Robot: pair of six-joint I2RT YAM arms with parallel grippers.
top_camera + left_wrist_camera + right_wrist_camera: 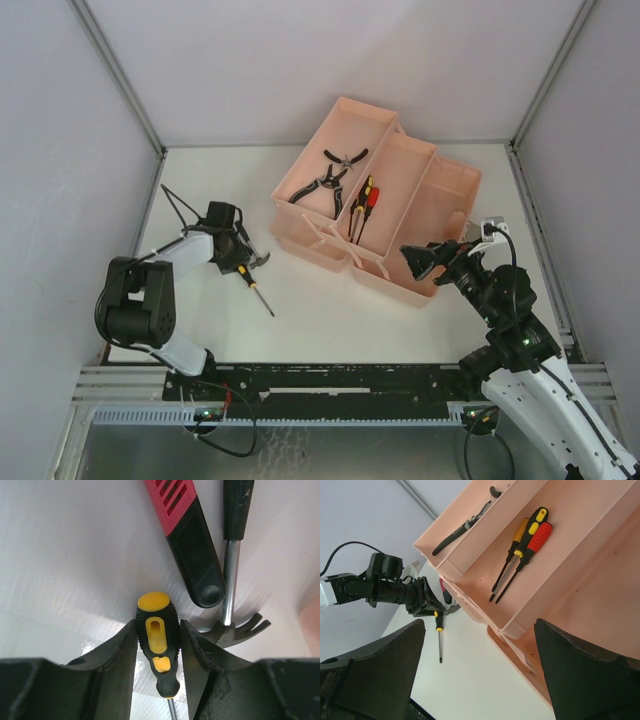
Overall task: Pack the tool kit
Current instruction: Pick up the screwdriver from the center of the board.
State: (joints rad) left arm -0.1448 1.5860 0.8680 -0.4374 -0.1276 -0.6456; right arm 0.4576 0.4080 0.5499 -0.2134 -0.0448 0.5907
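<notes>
A yellow-and-black screwdriver (156, 630) lies on the white table; its shaft (262, 298) points toward the near edge. My left gripper (238, 258) is low over it, its fingers (112, 670) pressed against both sides of the handle. A claw hammer (229, 585) and a red-and-black handled tool (187, 535) lie just beyond. The pink tiered tool box (455, 190) stands open, with pliers (335, 175) in the far tray and screwdrivers (364, 205) in the middle tray. My right gripper (430, 260) is open and empty, above the box's near right corner.
The box's lowest tier (600, 645) lies below my right gripper. White walls with metal frame posts (120, 75) enclose the table on three sides. My left arm (375, 587) also shows in the right wrist view, beside the box's left corner.
</notes>
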